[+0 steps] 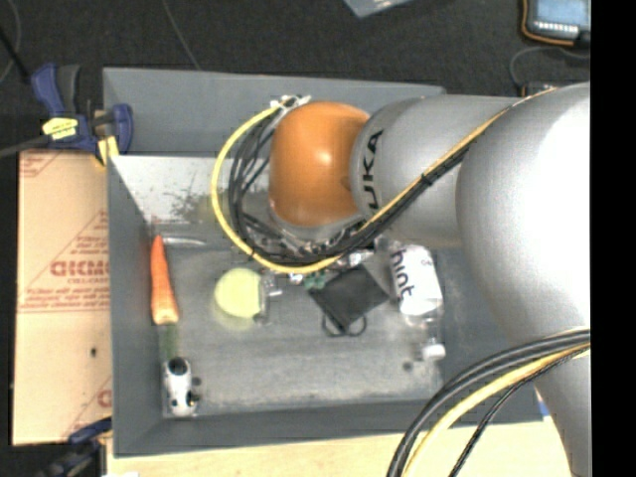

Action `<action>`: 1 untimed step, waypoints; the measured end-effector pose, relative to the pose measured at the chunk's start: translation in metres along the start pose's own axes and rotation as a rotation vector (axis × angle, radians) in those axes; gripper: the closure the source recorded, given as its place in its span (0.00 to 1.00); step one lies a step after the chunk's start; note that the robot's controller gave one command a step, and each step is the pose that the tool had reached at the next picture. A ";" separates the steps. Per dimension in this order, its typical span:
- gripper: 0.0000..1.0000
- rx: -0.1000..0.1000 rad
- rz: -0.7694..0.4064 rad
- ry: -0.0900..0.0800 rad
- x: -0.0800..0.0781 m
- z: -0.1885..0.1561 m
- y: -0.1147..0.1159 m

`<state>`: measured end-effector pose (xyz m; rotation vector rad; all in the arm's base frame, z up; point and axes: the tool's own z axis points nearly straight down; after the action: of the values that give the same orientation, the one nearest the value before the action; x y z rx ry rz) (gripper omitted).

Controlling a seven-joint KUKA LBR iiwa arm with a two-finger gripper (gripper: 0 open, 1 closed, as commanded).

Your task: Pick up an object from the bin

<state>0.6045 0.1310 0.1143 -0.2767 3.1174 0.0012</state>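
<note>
1. You see the arm (pixel 477 197), a smooth grey metal shell, reaching in from the right. Its wrist is capped by a glossy orange dome (pixel 313 162) looped with yellow and black cables.
2. The pincer (pixel 270 284) sits low under that dome, near the middle of the bin (pixel 298 371), whose floor is dull, scuffed grey sheet metal. You cannot tell whether the pincer is apart or together.
3. The nearest thing is a pale yellow-green round piece (pixel 238 294) with a matte skin. It lies just left of the pincer, and you cannot tell if they touch.
4. Just to the right lies a flat, angular black piece (pixel 348 301), and beside that a white plastic bottle (pixel 417 281) with dark lettering.
5. By the left wall lies a tapered orange carrot shape (pixel 162 281).
</note>
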 end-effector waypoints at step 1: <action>0.00 -0.002 0.166 0.006 -0.001 0.031 -0.012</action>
<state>0.6079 0.1196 0.0834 -0.0168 3.1358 0.0050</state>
